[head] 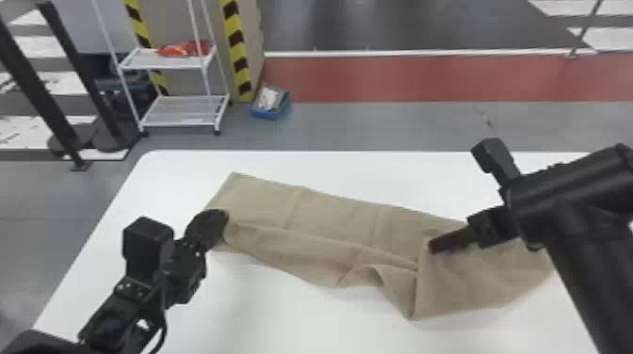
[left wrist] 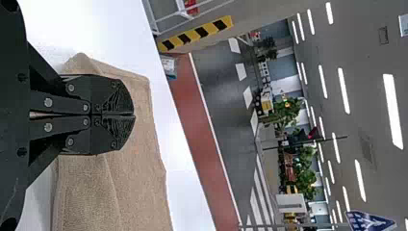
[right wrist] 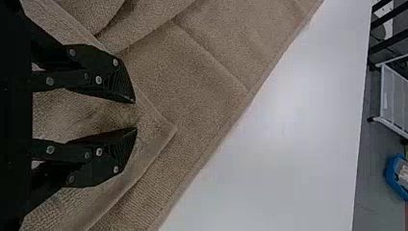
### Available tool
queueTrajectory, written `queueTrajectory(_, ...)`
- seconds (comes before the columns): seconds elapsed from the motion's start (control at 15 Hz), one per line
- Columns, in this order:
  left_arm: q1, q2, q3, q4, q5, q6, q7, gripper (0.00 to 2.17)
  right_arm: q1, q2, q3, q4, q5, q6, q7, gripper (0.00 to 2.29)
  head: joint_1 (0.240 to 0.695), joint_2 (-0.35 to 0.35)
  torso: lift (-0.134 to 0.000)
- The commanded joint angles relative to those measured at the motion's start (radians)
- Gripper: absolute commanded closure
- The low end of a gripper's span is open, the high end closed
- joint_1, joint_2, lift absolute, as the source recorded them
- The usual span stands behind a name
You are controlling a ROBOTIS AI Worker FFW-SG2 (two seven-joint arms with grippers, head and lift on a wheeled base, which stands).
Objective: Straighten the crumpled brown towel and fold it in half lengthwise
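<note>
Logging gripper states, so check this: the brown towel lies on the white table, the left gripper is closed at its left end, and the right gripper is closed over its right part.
The right gripper is open, not closed: the right wrist view shows its fingers apart. The rest stands: brown towel on the white table, left gripper closed at the towel's left end.

The head view looks forward and down from above the tabletop (head: 282,320), far enough back to take in both arms and the floor beyond (head: 292,136). The left wrist view looks from close behind the left fingers (head: 207,228) across the far edge, level enough (though turned on its side) to catch the ceiling lights (left wrist: 393,110). The right wrist view looks more steeply down past the right fingers (head: 450,239), close over the towel (head: 339,216). All three share towel, tabletop, white cart (head: 181,124) and blue bin (head: 266,114).
</note>
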Motion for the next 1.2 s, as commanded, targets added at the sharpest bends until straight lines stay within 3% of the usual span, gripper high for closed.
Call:
queueTrajectory(0.0,0.001,0.001,-0.001,0.000,-0.002,0.000,0.000,1.42,-0.007,0.000,-0.003,0.017,-0.001,0.000,0.000,1.13,0.695,0.057,-0.124)
queueTrajectory(0.27,0.001,0.001,-0.005,0.000,-0.002,0.006,0.000,1.42,-0.007,-0.002,-0.012,0.017,-0.004,0.003,0.005,1.29,0.695,0.052,-0.124)
queueTrajectory(0.47,0.001,0.001,-0.007,-0.003,-0.005,0.015,0.000,1.42,0.001,-0.002,-0.035,0.004,-0.019,-0.003,0.003,1.30,0.695,0.048,-0.124)
queueTrajectory(0.8,0.009,0.003,-0.002,-0.032,-0.006,0.021,0.003,1.42,0.062,0.001,-0.216,-0.166,-0.118,-0.061,-0.032,1.30,0.695,0.039,-0.124)
queueTrajectory(1.13,0.052,0.003,0.027,-0.199,0.021,0.212,0.020,1.42,0.171,0.004,-0.385,-0.303,-0.234,-0.166,-0.069,1.30,0.695,-0.003,-0.124)
